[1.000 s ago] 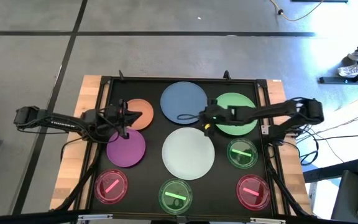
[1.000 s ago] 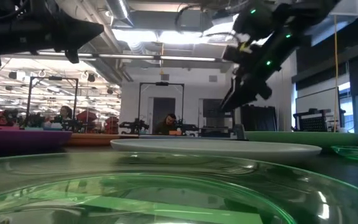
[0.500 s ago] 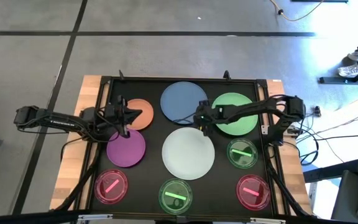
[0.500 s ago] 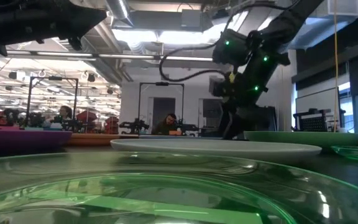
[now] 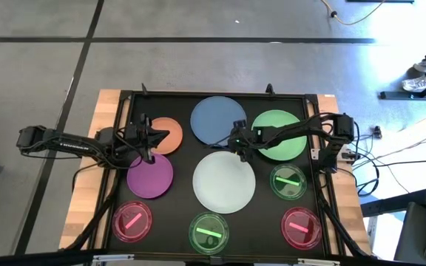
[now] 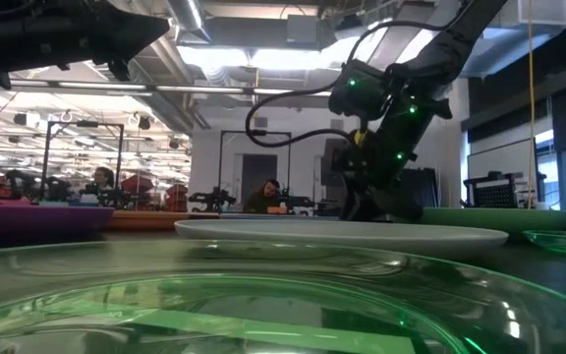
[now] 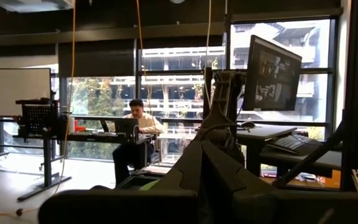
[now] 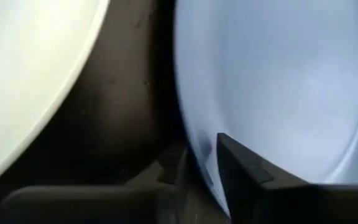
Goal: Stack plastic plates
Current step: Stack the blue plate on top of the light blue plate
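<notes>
No text, label, brand, number or sign can be read in any of the views. The monitor (image 7: 272,71) in the upper right of the left wrist view shows only a dark picture, with no letters that can be read.

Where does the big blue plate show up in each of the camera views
High view: blue plate at top centre, right gripper at its near-right edge.
Low view: I can't pick it out; it may be hidden behind the white plate.
Left wrist view: not in it.
Right wrist view: fills the right side.
Shared landmark: the white plate.
</notes>
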